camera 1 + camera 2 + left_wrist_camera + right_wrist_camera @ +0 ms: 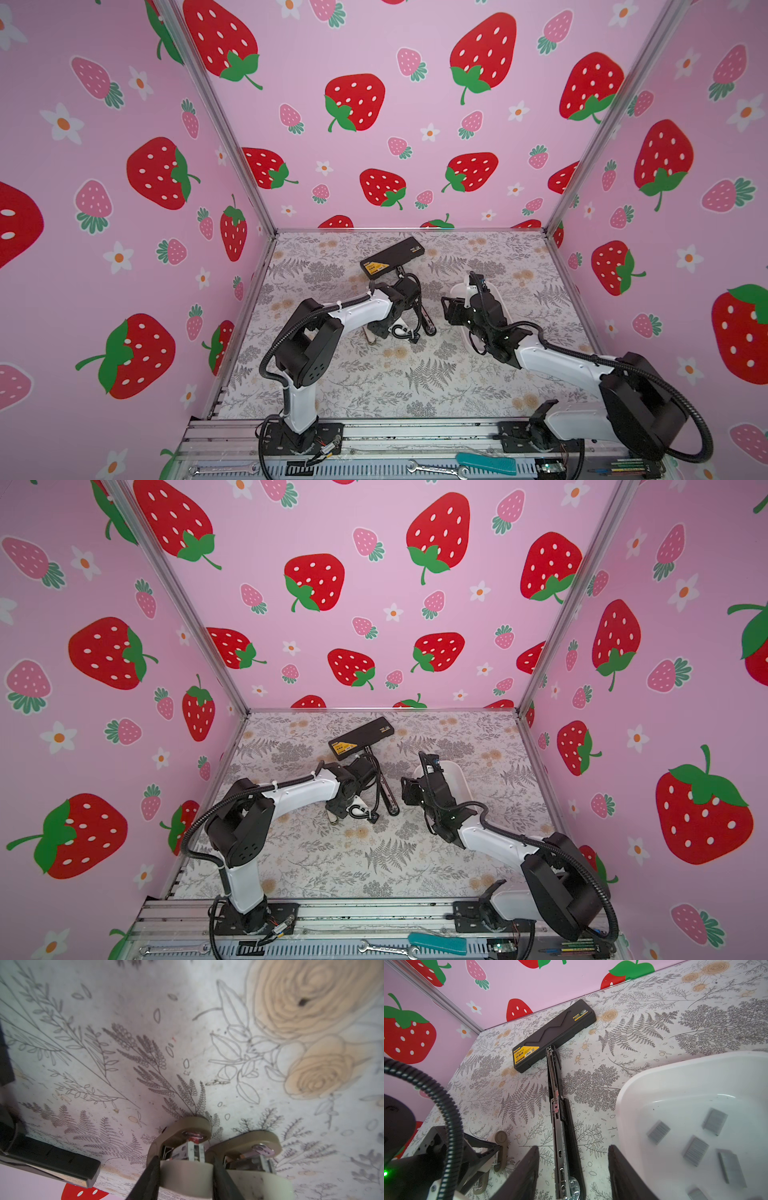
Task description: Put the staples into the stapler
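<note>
staples [695, 1150] loose in white tray [643, 1080], stapler [554, 1084] open beside it (left gripper [228, 1132] narrowly apart, holding a cream-and-olive object, right gripper [573, 1147] wide, empty)

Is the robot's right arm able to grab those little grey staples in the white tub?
Probably yes. The staples lie loose and uncovered in the open white tub, right beside the right gripper, whose jaws stand apart and empty. Only the tub's rim lies between them.
</note>
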Tool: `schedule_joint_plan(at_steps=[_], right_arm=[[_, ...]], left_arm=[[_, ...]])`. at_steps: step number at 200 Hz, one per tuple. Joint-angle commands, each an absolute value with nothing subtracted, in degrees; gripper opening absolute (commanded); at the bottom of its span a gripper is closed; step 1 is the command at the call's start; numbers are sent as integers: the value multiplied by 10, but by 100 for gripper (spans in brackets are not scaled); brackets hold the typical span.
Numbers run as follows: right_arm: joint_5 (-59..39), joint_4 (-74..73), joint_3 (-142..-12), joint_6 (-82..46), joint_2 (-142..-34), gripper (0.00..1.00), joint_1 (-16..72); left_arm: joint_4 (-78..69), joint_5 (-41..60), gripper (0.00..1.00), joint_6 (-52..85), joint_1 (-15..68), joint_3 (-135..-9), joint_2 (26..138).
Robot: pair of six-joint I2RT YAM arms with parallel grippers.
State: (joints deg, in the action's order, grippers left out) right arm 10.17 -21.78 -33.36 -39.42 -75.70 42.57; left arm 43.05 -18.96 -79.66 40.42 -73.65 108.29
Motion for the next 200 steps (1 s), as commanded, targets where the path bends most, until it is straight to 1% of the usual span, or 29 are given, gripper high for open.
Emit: schedule_joint_plan(at_steps=[1, 51, 69, 110, 123, 153, 167, 176, 178, 183, 192, 200], right_arm=[[100, -224, -344, -409, -758, 56, 424], [102, -224, -341, -408, -753, 56, 423], [100, -225, -341, -410, -754, 56, 422], [94, -225, -342, -409, -755, 55, 422], [98, -225, -340, -410, -752, 56, 422], [107, -229, -333, -413, -739, 59, 417], [114, -225, -328, -420, -725, 61, 410], [118, -224, -324, -424, -714, 64, 404], [118, -223, -323, -425, -711, 65, 402], [119, -223, -320, -430, -705, 67, 398], [118, -222, -312, -439, -694, 72, 389], [114, -227, -305, -447, -687, 74, 383]], left_arm=[[465, -185, 40, -803, 407, -756, 1094], [470, -196, 42, -799, 408, -769, 1110], [469, -189, 40, -798, 408, -768, 1107], [478, -190, 20, -791, 408, -782, 1102], [474, -180, 17, -786, 409, -782, 1087], [442, -164, 12, -787, 413, -757, 1029], [422, -165, 8, -785, 419, -743, 997], [406, -163, 7, -781, 424, -733, 976], [404, -162, 3, -781, 426, -730, 971], [394, -158, 2, -779, 428, -723, 960], [382, -149, 1, -779, 433, -711, 938], [376, -144, 1, -780, 436, -703, 923]])
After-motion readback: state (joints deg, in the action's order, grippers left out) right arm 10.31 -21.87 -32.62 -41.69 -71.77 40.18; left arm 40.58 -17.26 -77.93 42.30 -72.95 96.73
